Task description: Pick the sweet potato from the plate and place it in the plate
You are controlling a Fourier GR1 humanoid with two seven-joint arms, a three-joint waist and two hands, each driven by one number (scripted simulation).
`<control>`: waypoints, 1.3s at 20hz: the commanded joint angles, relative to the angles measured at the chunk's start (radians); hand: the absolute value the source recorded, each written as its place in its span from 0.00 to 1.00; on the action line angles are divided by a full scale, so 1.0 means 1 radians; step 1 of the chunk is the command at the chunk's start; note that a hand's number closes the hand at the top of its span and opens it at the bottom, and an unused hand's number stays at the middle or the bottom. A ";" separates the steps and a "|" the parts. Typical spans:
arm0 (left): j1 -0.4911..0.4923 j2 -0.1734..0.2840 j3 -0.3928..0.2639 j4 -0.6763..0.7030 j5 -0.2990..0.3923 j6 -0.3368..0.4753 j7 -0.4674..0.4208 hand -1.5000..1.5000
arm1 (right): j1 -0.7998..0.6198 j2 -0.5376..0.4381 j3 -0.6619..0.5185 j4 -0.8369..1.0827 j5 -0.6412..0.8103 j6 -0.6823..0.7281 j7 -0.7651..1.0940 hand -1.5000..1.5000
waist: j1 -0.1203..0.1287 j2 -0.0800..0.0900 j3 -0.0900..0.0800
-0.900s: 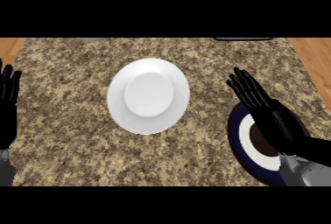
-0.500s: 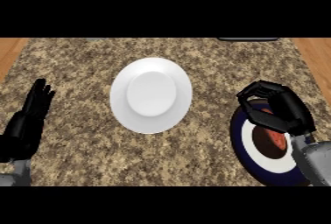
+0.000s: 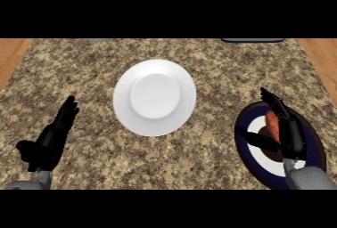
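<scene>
Near the tabletop's (image 3: 79, 80) right edge, right hand (image 3: 289, 133) is open over sweet potato (image 3: 272, 126) on dark plate (image 3: 245, 133); white plate (image 3: 154, 98) is lying centrally; left hand (image 3: 54, 140) is resting released.

The sweet potato (image 3: 271, 126) is mostly hidden by the right hand (image 3: 289, 133); only an orange strip is seen between thumb and fingers, so its full shape cannot be told. The dark blue plate (image 3: 247, 129), at 4 o'clock, is partly covered by this hand and forearm, and its lower rim is cut off. The sweet potato is lying on the plate. At 12 o'clock, two dark objects (image 3: 253, 40) are cut by the upper edge and cannot be identified. The left forearm (image 3: 30, 183) is cut off at 7 o'clock.
</scene>
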 commanded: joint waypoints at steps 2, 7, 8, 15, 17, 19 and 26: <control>0.010 -0.006 0.015 -0.004 0.000 -0.041 0.004 0.50 | 0.119 -0.051 -0.067 -0.082 0.052 -0.072 -0.035 0.00 | 0.001 -0.005 0.001; -0.018 0.023 0.068 0.073 0.015 -0.090 -0.012 0.50 | 0.189 -0.180 -0.033 -0.207 0.188 -0.115 0.201 0.00 | -0.006 -0.006 -0.002; -0.037 -0.026 0.043 0.117 -0.025 -0.053 -0.054 0.50 | 0.143 -0.238 -0.048 -0.222 0.184 -0.066 0.290 0.00 | -0.006 -0.004 -0.002; -0.031 -0.034 0.033 0.066 -0.030 -0.054 -0.025 0.50 | 0.163 -0.405 0.064 -0.285 0.308 0.111 0.605 0.00 | 0.008 -0.004 -0.003; -0.023 -0.020 0.049 0.107 -0.023 -0.088 -0.050 0.50 | 0.146 -0.440 0.068 -0.326 0.304 0.179 0.692 0.00 | 0.010 -0.003 -0.002; -0.024 -0.033 0.047 0.087 -0.030 -0.090 -0.033 0.50 | 0.101 -0.416 0.054 -0.319 0.295 0.228 0.750 0.00 | 0.012 -0.003 0.000; -0.035 -0.050 0.086 0.053 -0.046 -0.100 0.010 0.50 | 0.157 -0.398 0.010 -0.343 0.331 0.330 0.841 0.00 | 0.005 -0.005 0.000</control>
